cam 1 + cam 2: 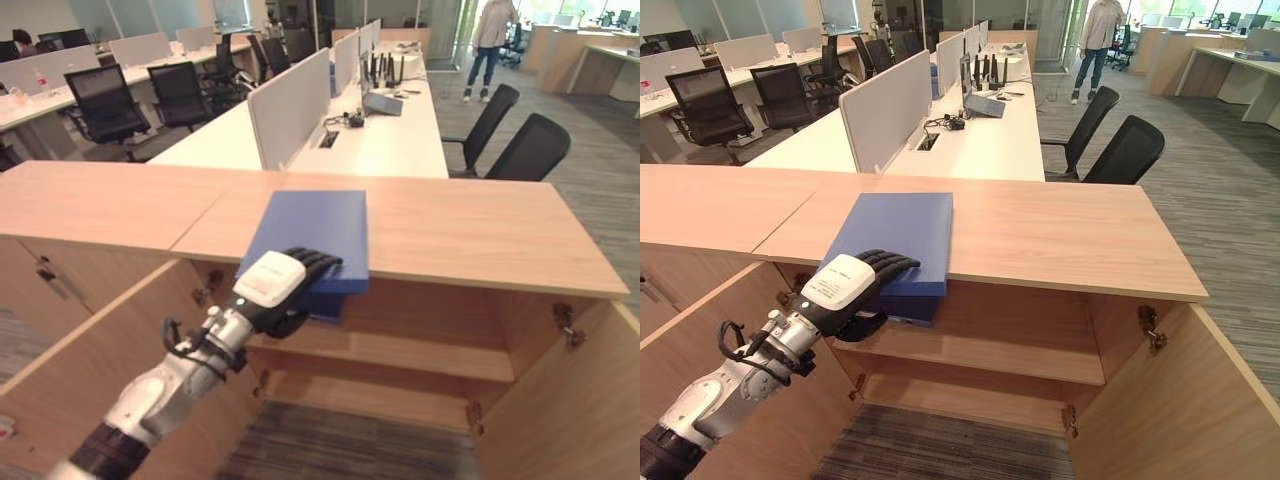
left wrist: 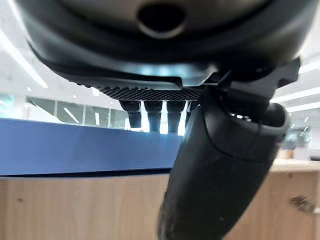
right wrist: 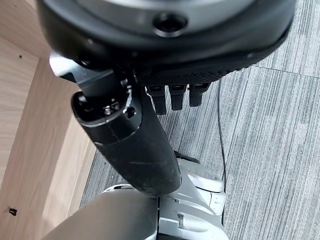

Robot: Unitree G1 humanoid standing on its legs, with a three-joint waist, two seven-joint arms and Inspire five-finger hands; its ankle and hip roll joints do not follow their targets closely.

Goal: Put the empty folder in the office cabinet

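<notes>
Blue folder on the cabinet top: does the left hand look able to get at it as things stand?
Likely yes. The left hand is already on the blue folder, fingers curled over its overhanging near edge, thumb below; nothing lies between them.

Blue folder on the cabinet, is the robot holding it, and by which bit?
Not yet. The left hand is still open around the blue folder's near edge, which overhangs the cabinet top: fingers on top, thumb underneath.

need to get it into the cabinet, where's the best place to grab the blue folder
Probably its near edge, from the front. The blue folder lies flat on the cabinet top and overhangs there, letting fingers go above and the thumb beneath. The left hand is already placed so, but still open.
</notes>
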